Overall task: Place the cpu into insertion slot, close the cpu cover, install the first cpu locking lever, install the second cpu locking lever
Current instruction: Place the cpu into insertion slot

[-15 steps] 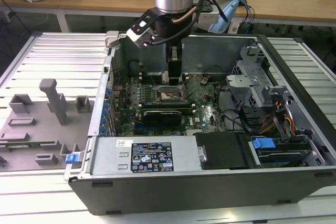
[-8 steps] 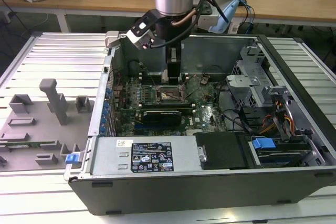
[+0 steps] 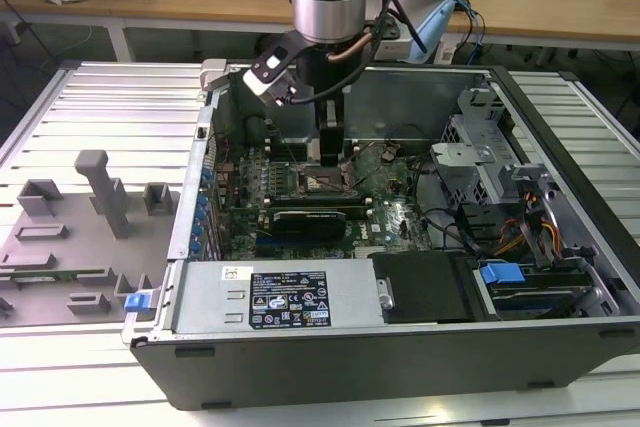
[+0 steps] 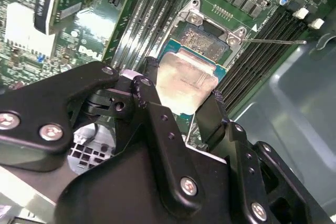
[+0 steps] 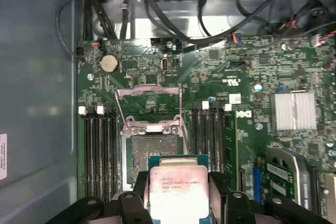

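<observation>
2 black fingers (image 5: pixel 140 186) of the gripper (image 5: pixel 179 182) pinch the cpu (image 5: pixel 178 198) by opposite edges, its silver top showing in both wrist views. The chip hangs close over the insertion slot (image 5: pixel 152 156), whose contact field lies bare. The cpu cover (image 5: pixel 147 92) stands swung open beyond the socket on the green board (image 5: pixel 247 82).
</observation>
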Available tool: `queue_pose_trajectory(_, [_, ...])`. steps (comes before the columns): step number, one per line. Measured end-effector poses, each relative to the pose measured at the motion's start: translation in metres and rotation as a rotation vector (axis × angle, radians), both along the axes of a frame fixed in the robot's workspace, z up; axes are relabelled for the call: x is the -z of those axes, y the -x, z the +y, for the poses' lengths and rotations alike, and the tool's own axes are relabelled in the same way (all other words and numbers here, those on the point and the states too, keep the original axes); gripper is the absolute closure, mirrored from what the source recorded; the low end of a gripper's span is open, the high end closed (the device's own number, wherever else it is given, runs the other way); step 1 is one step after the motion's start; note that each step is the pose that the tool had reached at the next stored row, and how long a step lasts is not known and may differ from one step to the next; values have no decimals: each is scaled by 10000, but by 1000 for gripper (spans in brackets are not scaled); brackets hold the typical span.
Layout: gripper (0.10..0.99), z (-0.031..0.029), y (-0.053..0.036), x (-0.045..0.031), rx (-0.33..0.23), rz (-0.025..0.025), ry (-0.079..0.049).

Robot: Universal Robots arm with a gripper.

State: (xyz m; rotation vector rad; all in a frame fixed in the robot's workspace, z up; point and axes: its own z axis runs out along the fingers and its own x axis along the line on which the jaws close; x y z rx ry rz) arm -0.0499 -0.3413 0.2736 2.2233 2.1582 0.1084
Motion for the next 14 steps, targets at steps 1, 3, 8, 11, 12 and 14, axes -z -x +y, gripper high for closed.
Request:
queue_pose_trajectory(1, [545, 12, 0, 17, -1, 0, -1])
queue_pose_trajectory(3, [545, 45, -7, 77, 0, 12, -1])
queue_pose_trajectory(8, [545, 73, -54, 196, 0, 73, 3])
queue_pose_trajectory(11, [545, 88, -67, 295, 1, 111, 15])
queue_pose_trajectory(12, [545, 92, -70, 313, 0, 120, 27])
queue_pose_trajectory(14, [545, 99, -75, 348, -1, 139, 47])
